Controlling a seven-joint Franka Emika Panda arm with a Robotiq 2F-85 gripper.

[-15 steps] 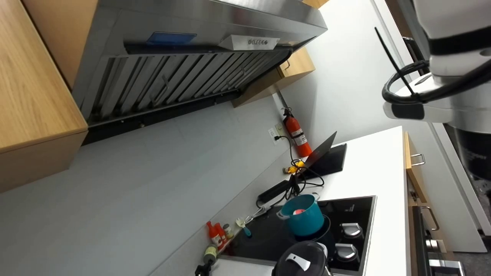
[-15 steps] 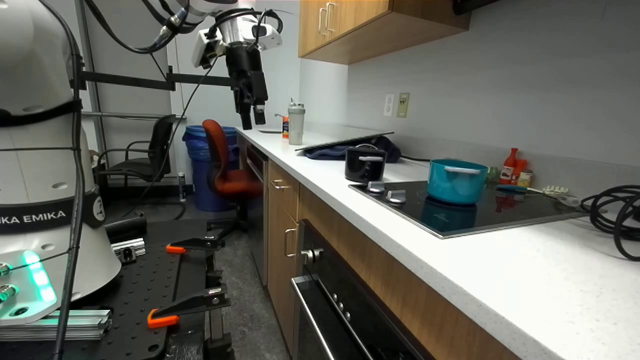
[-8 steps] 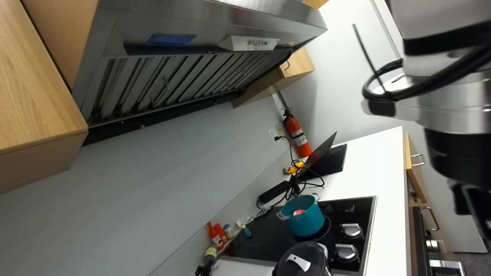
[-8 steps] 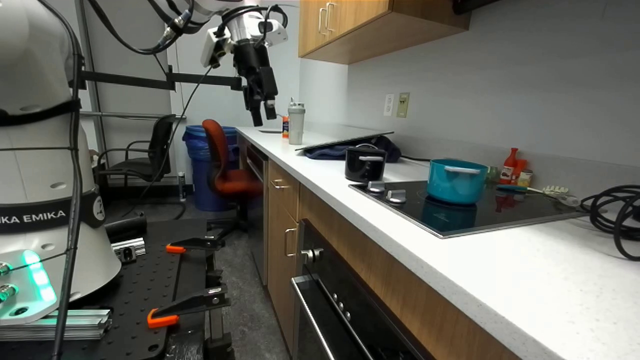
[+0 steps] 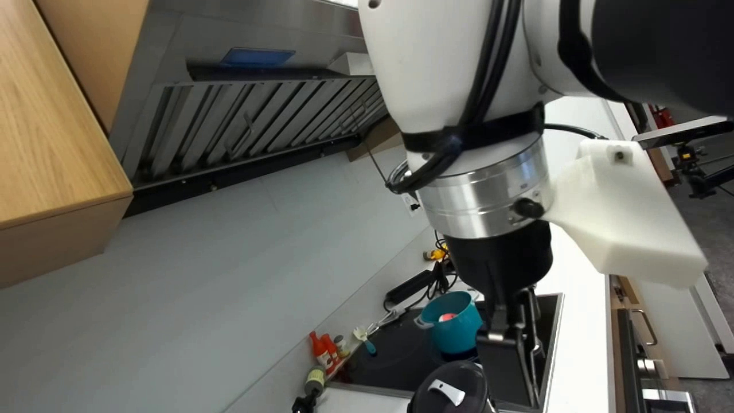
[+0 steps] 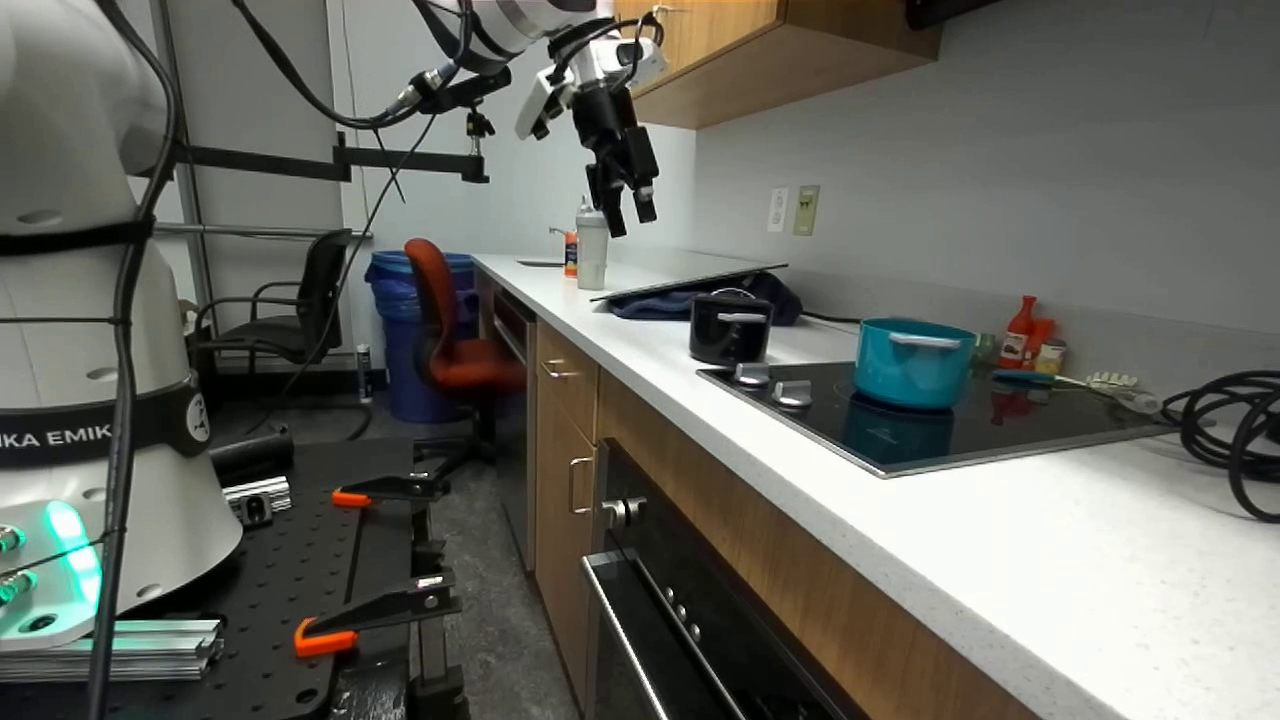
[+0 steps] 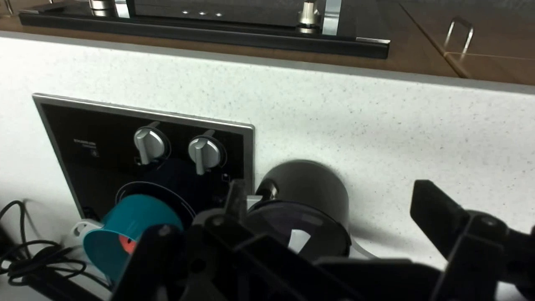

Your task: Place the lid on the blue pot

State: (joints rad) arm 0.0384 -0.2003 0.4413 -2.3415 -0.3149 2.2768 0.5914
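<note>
The blue pot (image 5: 459,335) stands open on the cooktop, with a reddish item (image 5: 447,316) inside. It also shows in an exterior view (image 6: 912,375) and the wrist view (image 7: 138,213). A dark lid (image 5: 465,378) with a white handle sits on a black pot (image 6: 722,342) on the counter beside the cooktop. In the wrist view the lid (image 7: 271,221) is partly hidden by my gripper linkage. My gripper (image 7: 332,194) is open and empty, with its fingers wide apart. In an exterior view the gripper (image 6: 632,216) hangs high above the counter, well above the black pot.
The black cooktop (image 6: 1010,440) has knobs (image 6: 793,392) at its front. Red bottles (image 6: 1020,330) and utensils (image 6: 1080,380) lie along the back, near black cables (image 6: 1240,430). A shaker bottle (image 6: 592,250) and a dark panel (image 6: 690,283) are farther along. A range hood (image 5: 246,126) hangs above.
My arm has swung over the counter. The gripper has moved right in one exterior view and left in the other. Pots and lid have not moved.
</note>
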